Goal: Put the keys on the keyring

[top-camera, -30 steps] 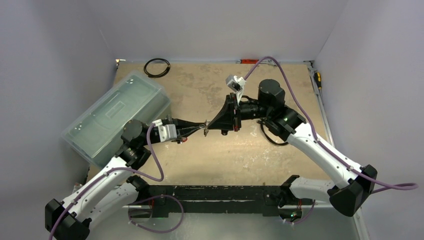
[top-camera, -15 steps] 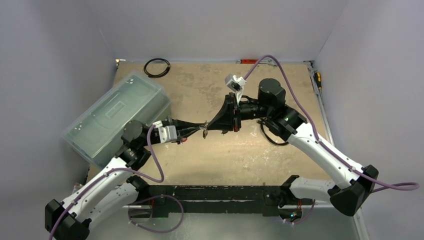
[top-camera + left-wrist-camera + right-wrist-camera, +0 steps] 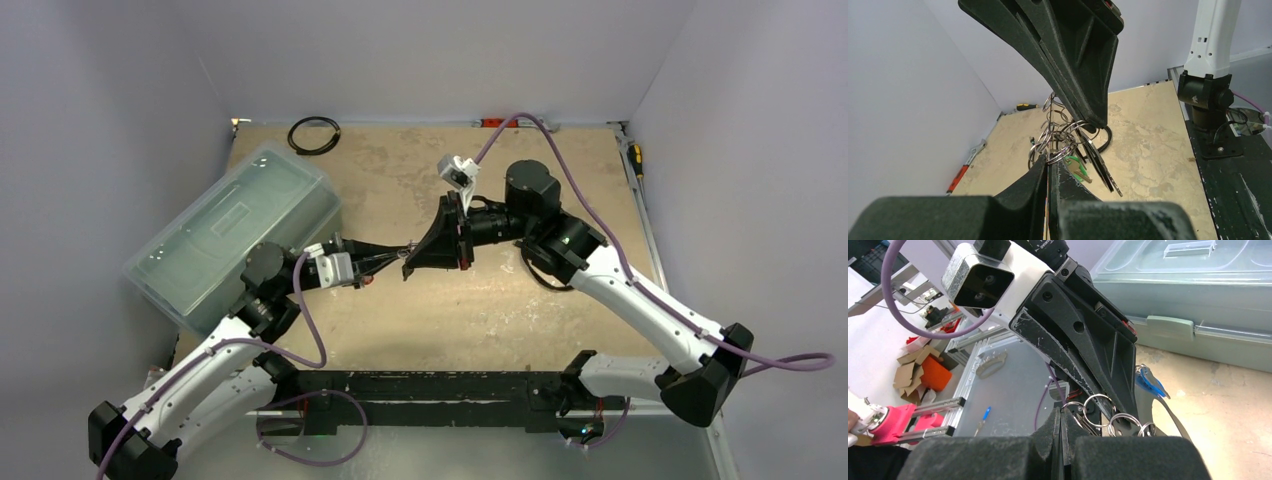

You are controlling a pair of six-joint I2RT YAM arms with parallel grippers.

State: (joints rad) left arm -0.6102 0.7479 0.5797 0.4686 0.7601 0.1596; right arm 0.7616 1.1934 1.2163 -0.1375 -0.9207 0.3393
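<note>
The keyring [image 3: 1057,136], with the keys [image 3: 1077,169] hung from it, is held above the middle of the surface [image 3: 420,320], pinched between the fully closed left jaws and the fully closed right jaws.

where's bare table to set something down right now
Crowded: the centre, where left gripper and right gripper pinch the bunch of silvery rings and keys; the clear plastic bin fills the left. Free: the tan tabletop strip between those grippers and the black base rail; also the far patch right of the black coiled cable ring.
</note>
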